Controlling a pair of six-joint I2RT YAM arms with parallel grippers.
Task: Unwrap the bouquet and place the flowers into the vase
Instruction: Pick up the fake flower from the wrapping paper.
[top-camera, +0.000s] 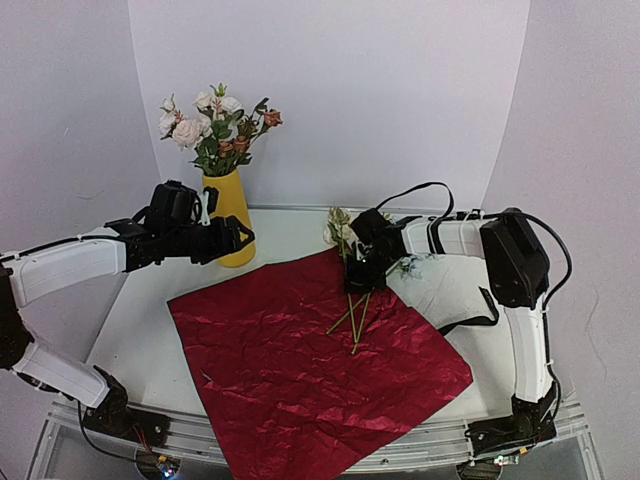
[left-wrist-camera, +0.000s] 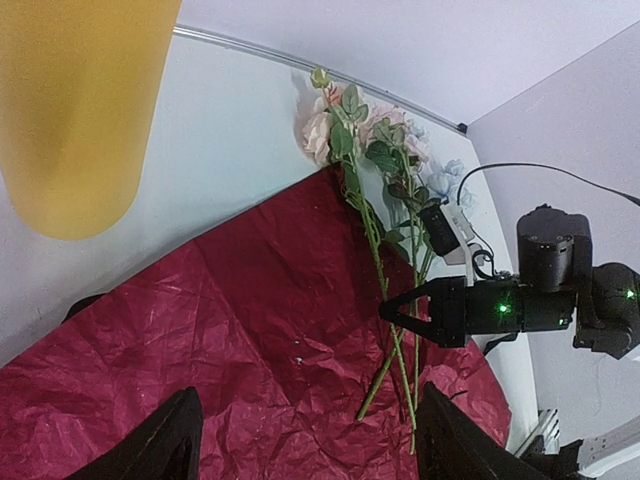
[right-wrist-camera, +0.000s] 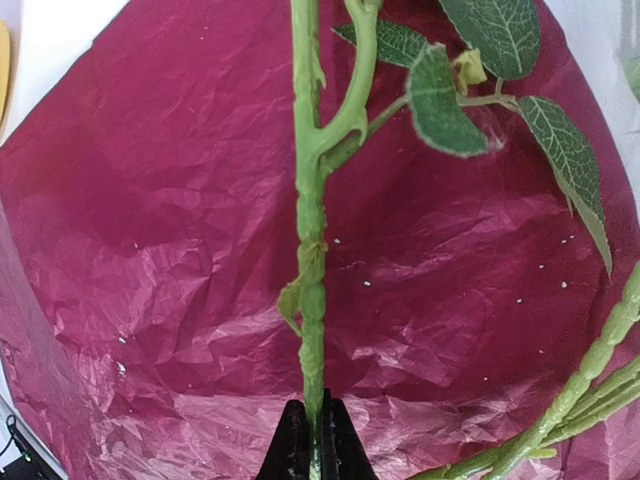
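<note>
Altogether one vase (top-camera: 232, 200), one red sheet (top-camera: 300, 360), one gripped stem (right-wrist-camera: 310, 300)

A white table (top-camera: 140, 340) takes up the floor of the scene, its top smooth and matt. Along its far edge runs a thin metal strip (left-wrist-camera: 260, 57), and behind that strip rises a plain white back panel (top-camera: 400, 100) that spans most of the table's width. Pale grey-lilac side walls stand at the table's left edge (top-camera: 60, 120) and right edge (top-camera: 590, 120), and a silvery metal rail (top-camera: 415, 452) lies along the near edge.
</note>
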